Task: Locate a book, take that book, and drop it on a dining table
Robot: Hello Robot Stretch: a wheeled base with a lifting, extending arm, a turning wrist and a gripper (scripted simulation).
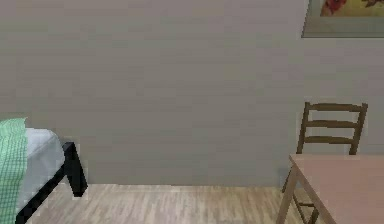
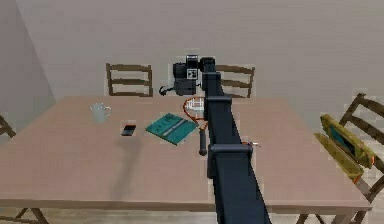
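Book (image 2: 170, 128), teal, lies flat on the dining table (image 2: 70, 150) near the gripper (image 2: 165, 90), likely reached out for the drop; whether it holds anything cannot be told.

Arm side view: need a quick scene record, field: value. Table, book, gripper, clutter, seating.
surface: wooden dining table
book: teal book, lying flat on the table near its middle
arm: gripper, higher in the picture than the book; cannot tell whether it holds anything
clutter: pale cup and small dark flat object, on the table left of the book
seating: wooden chair at the far edge, left of the gripper
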